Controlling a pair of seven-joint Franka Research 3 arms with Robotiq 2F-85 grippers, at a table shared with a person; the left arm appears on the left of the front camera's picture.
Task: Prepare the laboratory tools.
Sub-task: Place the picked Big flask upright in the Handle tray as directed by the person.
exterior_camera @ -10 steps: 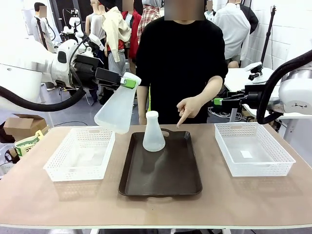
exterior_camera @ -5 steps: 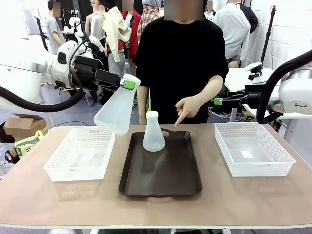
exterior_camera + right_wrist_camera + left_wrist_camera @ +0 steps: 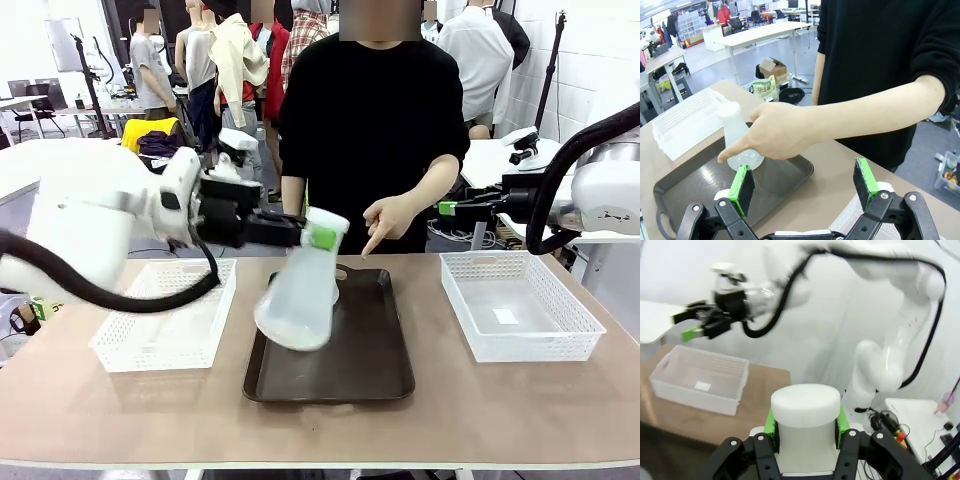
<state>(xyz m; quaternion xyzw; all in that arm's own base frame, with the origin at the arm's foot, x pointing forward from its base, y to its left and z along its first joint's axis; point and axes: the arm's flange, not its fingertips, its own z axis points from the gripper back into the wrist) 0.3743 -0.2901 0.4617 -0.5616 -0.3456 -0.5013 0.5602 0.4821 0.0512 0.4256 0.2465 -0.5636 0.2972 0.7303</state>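
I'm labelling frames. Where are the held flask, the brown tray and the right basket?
Held flask (image 3: 296, 300), front view, its wide body.
Brown tray (image 3: 350, 375), front view, bare floor.
Right basket (image 3: 520, 345), front view, near wall.

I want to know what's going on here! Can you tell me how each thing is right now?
Frosted white conical flask in the air: tilted, held by its neck above the tray.
Second frosted white conical flask: upright on the tray.
Dark brown tray: flat on the table.
White mesh baskets: nothing in them.
Left gripper: shut on the flask's neck.
Right gripper: open.
Person's hand: pointing down.
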